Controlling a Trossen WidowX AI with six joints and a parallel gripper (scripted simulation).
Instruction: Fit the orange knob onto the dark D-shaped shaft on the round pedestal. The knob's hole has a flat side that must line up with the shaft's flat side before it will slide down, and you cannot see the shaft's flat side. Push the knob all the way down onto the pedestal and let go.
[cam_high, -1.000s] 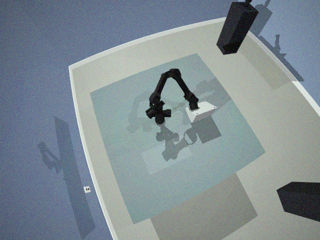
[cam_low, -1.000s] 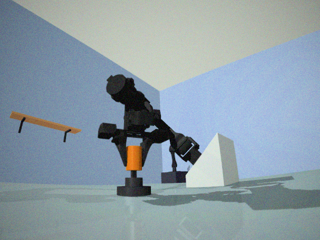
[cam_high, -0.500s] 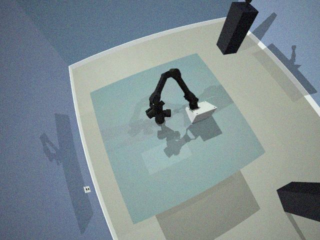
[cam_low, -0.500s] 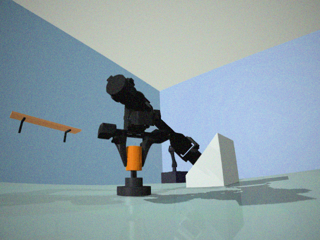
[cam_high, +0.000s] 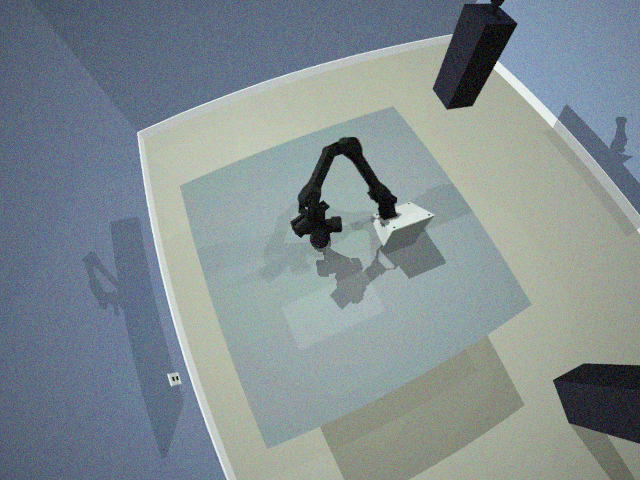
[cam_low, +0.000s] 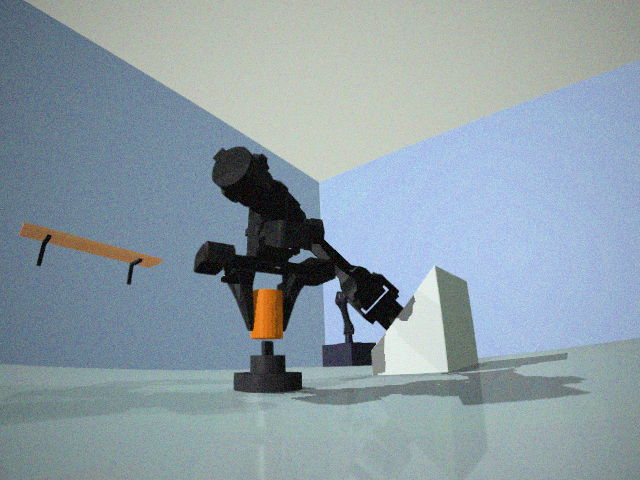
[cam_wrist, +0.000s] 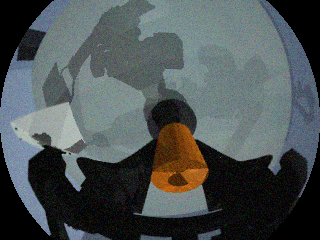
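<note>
The orange knob (cam_low: 267, 314) (cam_wrist: 179, 150) is upright in the exterior view. My gripper (cam_low: 268, 326) (cam_wrist: 175, 143) is shut on it, one finger on each side. The dark shaft (cam_low: 267, 347) stands on the round pedestal (cam_low: 267, 382) (cam_wrist: 189, 117) directly below the knob. In the exterior view no gap shows between the knob's lower edge and the shaft's top, and the two look lined up from this side. In the wrist view the knob's near end shows a dark mark, and the shaft is hidden. In the top view the arm hides knob and pedestal.
A white sloped block (cam_high: 405, 223) (cam_low: 416, 341) (cam_wrist: 52, 126) stands at the arm's base, to the right of the pedestal in the exterior view. An orange shelf (cam_low: 93, 248) is on the wall. A dark box (cam_low: 348, 354) stands far behind. Arm shadows cross the table.
</note>
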